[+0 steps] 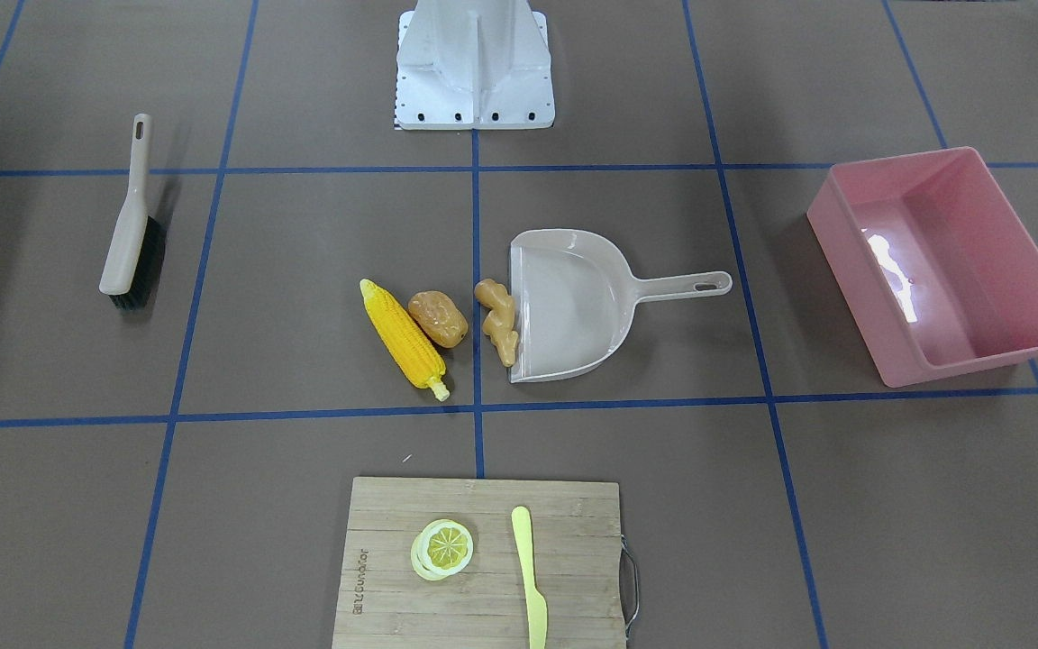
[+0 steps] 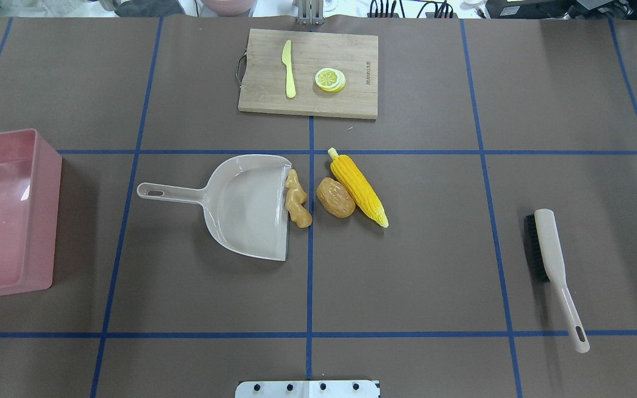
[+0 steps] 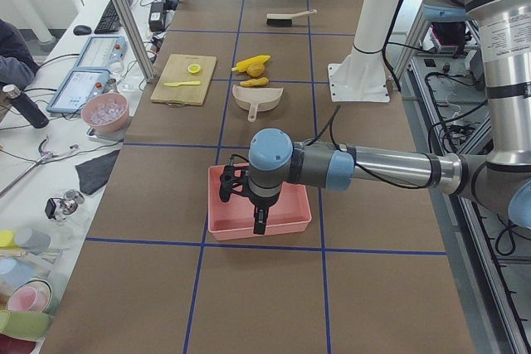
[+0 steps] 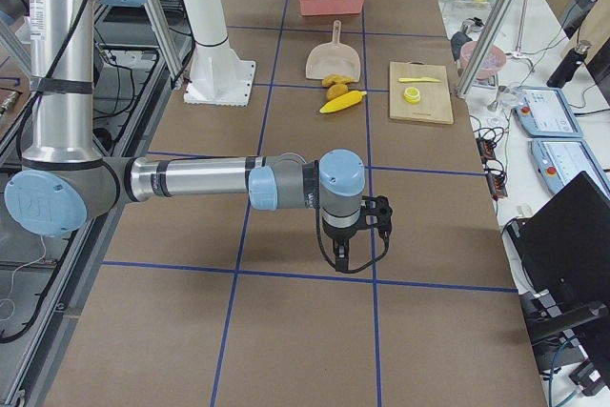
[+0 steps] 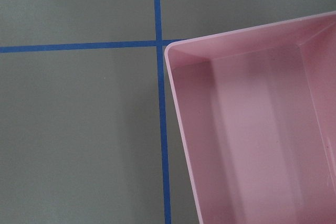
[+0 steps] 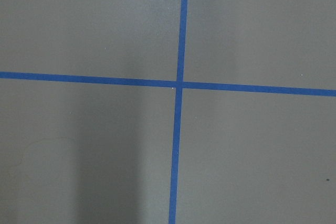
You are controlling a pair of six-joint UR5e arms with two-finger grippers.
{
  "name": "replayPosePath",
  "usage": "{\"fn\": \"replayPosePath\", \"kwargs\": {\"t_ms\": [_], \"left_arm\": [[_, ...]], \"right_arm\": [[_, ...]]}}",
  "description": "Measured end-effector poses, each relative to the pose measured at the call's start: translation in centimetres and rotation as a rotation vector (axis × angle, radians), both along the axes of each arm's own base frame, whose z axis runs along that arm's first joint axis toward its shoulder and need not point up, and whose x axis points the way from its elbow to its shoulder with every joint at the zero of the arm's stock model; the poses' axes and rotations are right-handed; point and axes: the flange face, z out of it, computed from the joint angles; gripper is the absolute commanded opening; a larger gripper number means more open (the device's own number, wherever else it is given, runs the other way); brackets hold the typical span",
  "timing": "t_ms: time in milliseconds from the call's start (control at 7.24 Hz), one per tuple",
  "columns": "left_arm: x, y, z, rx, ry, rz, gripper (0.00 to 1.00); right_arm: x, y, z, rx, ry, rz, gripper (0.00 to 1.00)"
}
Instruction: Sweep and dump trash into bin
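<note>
The yellow corn cob (image 2: 358,187), the orange-brown potato (image 2: 335,197) and the tan ginger root (image 2: 296,199) lie together at the table's middle. The ginger touches the open lip of the beige dustpan (image 2: 241,204). The pink bin (image 2: 47,221) stands empty at the robot's far left. My left gripper (image 3: 259,225) hangs above the bin and its wrist view looks into one bin corner (image 5: 181,124). My right gripper (image 4: 343,259) hangs over bare table, far from the trash. I cannot tell whether either gripper is open or shut.
A beige hand brush (image 2: 551,260) with black bristles lies on the robot's right side. A wooden cutting board (image 2: 351,105) at the far edge carries a lemon slice (image 2: 330,79) and a pale yellow knife (image 2: 288,69). Blue tape lines cross the brown table.
</note>
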Motion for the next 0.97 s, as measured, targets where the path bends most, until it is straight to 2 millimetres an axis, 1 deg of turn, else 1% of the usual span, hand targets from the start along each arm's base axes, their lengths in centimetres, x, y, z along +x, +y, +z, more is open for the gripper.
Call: {"fn": "replayPosePath", "kwargs": {"t_ms": [138,276,414,552,690,828,967], "left_arm": [[0.1,-0.3,-0.2,0.007,0.0,0.004,0.99],[0.4,-0.7,-0.6,0.029,0.0,0.021,0.99],[0.9,-1.0,-1.2,0.061,-0.001,0.051,0.99],[2.0,-1.6,-2.3,0.099,-0.001,0.09,0.99],[3.9,-2.8,-4.0,0.147,0.002,0.143,0.99],[6.6,-4.5,-6.3,0.202,0.009,0.202,0.99],[9.5,-6.2,-8.7,0.267,0.019,0.26,0.99]], "right_arm": [[0.0,-0.6,-0.6,0.017,0.01,-0.001,1.0],[-0.5,-1.7,-1.7,0.043,0.027,-0.011,1.0],[-1.4,-2.7,-2.7,0.065,0.042,-0.029,1.0],[-2.3,-3.5,-3.6,0.085,0.049,-0.045,1.0],[-3.3,-4.2,-4.7,0.105,0.039,-0.059,1.0],[-5.0,-4.5,-6.4,0.097,0.011,-0.05,1.0],[-7.7,-4.5,-8.9,0.036,-0.032,0.006,1.0]]}}
